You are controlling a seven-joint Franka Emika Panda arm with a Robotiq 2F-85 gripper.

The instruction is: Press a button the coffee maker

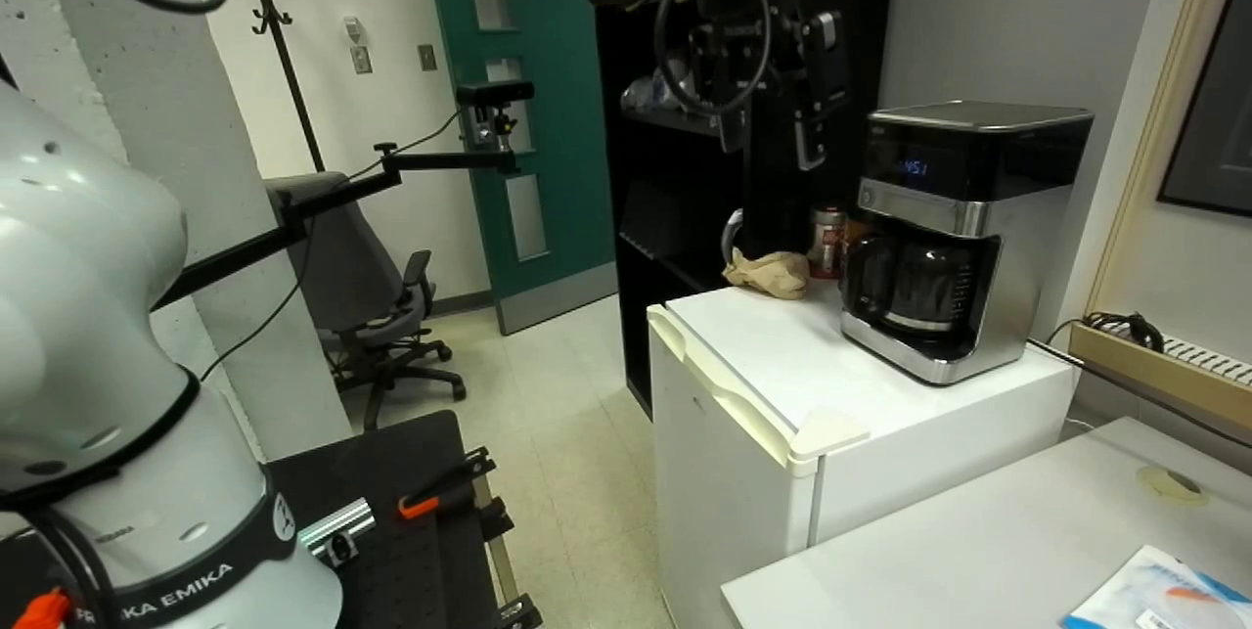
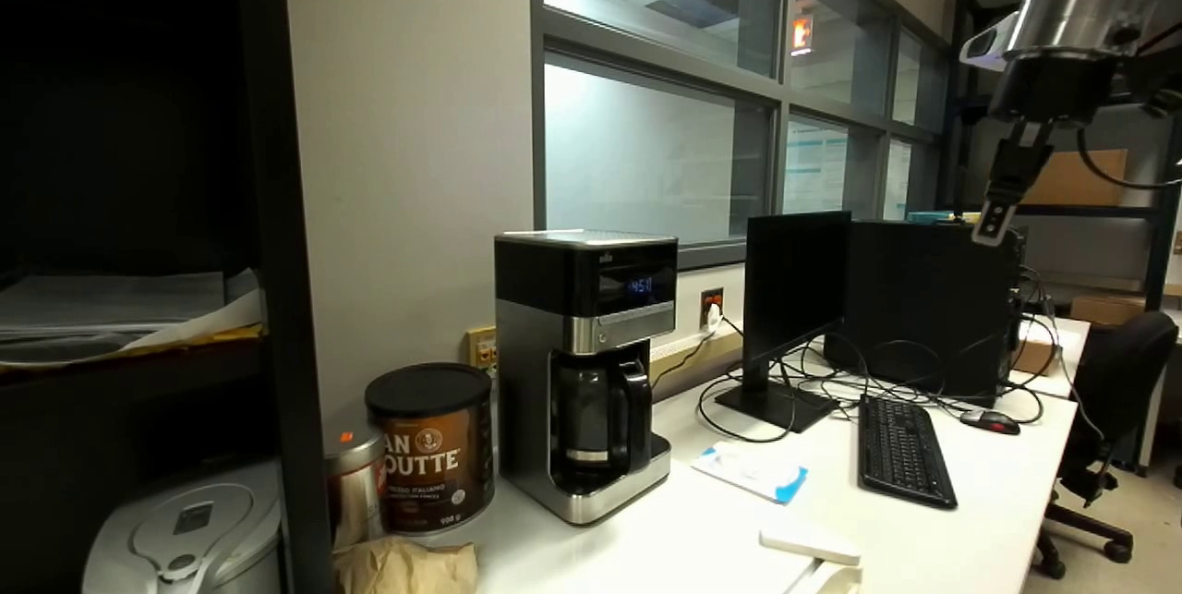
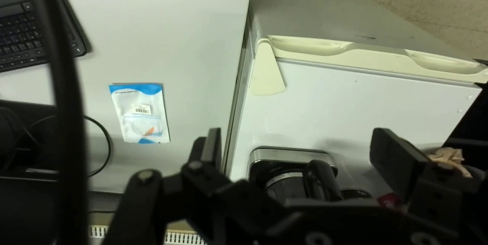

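Note:
The coffee maker (image 1: 1022, 257) stands upright on the white fridge, with a lit clock display and a silver band (image 1: 919, 208) below it. It also shows in an exterior view (image 2: 526, 391), with the dark glass carafe (image 2: 586, 418) inside. In the wrist view only its silver base (image 3: 293, 156) and the carafe's handle (image 3: 320, 180) show; the gripper hides its upper part. My gripper (image 1: 773, 135) is open and empty, fingers pointing down, apart from the coffee maker. It also shows at the upper right in an exterior view (image 2: 993, 223). In the wrist view its fingers (image 3: 299, 148) are wide apart.
The fridge top (image 1: 782, 345) also bears a crumpled paper bag (image 1: 773, 274) and cans (image 2: 434, 455). A dark shelf (image 1: 636, 218) stands beside it. The adjoining desk (image 3: 190, 47) holds a packet (image 3: 141, 113), keyboard (image 2: 905, 451), monitor (image 2: 799, 280) and loose cables.

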